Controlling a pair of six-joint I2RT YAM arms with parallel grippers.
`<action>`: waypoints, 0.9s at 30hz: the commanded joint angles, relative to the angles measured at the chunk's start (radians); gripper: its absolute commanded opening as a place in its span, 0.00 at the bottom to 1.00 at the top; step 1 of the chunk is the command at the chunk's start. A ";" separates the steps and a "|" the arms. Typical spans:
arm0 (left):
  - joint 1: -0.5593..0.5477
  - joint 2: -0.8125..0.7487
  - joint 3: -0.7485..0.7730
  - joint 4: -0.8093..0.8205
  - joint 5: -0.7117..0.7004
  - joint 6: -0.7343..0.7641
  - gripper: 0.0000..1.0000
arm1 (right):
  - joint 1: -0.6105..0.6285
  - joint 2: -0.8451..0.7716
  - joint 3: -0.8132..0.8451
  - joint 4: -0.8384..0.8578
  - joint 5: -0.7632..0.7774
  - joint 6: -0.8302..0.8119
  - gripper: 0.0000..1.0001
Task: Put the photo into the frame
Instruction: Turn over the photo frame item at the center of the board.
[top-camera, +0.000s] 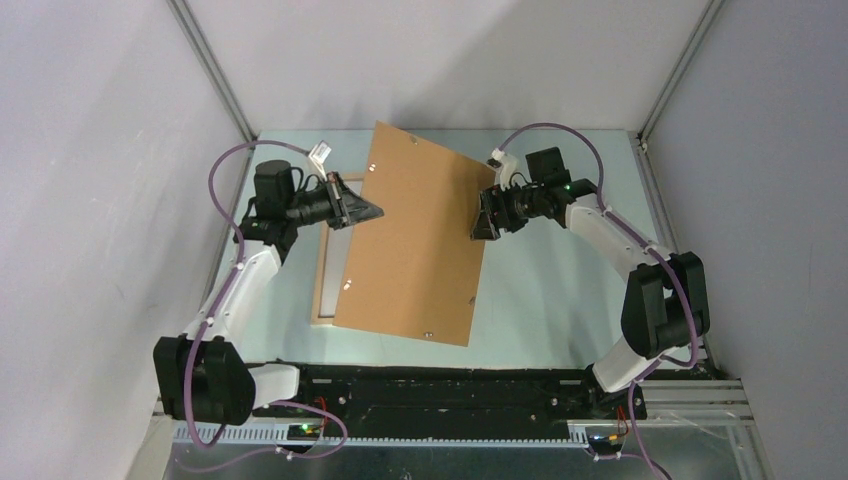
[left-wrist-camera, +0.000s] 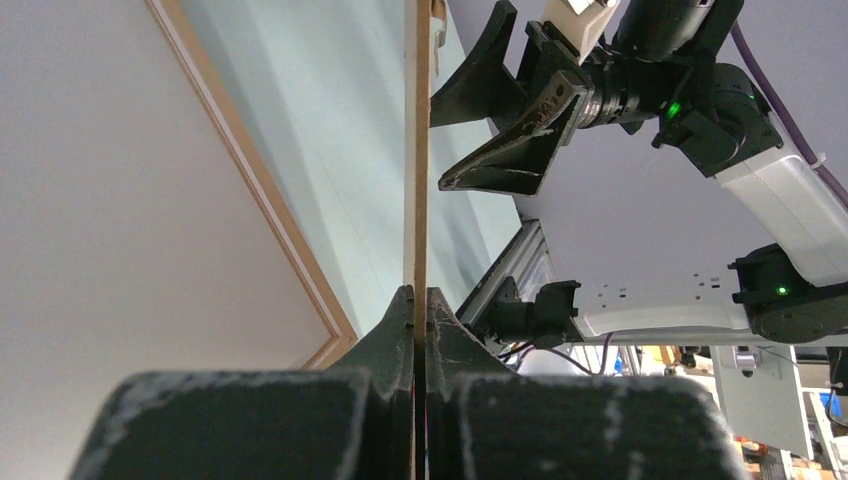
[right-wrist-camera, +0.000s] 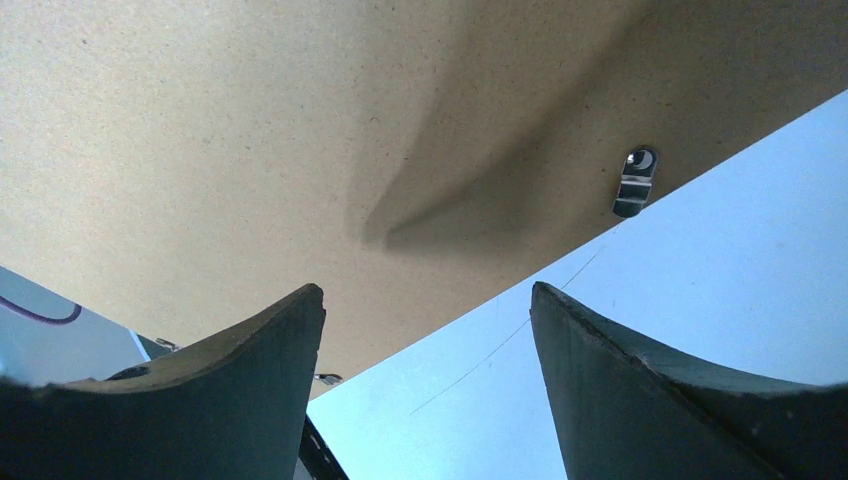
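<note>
Black arm bases sit at the near edge of the table (top-camera: 560, 290), the left arm on the left.

1. Frame (top-camera: 322, 285): lies flat on the table ahead of the left base. Only its pale wood left rail and near corner show from above; the rest is covered by the backing board (top-camera: 420, 240). In the left wrist view the frame's right rail (left-wrist-camera: 270, 215) borders a plain pale surface. Whether that surface is the photo cannot be told.

2. Backing board: plain brown fibreboard, skewed relative to the frame and tilted over it. The left wrist view shows the board edge-on (left-wrist-camera: 421, 150) as a thin vertical line. A small metal clip (right-wrist-camera: 635, 180) sits near the board edge that shows in the right wrist view (right-wrist-camera: 250, 120).

3. Left gripper (top-camera: 375, 212): fully closed on the board's left edge, toward the far end. Both fingers are pressed flat against the board, one on each face (left-wrist-camera: 412, 300).

4. Right gripper (top-camera: 480, 225): jaws spread wide, gripping nothing. It points at the board's right edge, toward the far end. From the left wrist camera, both fingers (left-wrist-camera: 437, 140) stand on one face of the board, tips just beside it; contact cannot be confirmed. Its own camera shows the board and the pale blue table (right-wrist-camera: 700, 300) between the parted fingers (right-wrist-camera: 425, 295).
</note>
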 joint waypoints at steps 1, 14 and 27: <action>0.019 -0.050 0.004 0.081 0.034 -0.048 0.00 | 0.005 -0.050 0.004 0.019 0.001 -0.026 0.80; 0.139 -0.062 -0.016 0.088 0.088 -0.063 0.00 | -0.079 -0.128 0.004 0.018 -0.009 0.007 0.80; 0.287 -0.015 0.005 0.051 0.183 -0.090 0.00 | -0.109 -0.120 -0.033 0.053 -0.023 0.037 0.80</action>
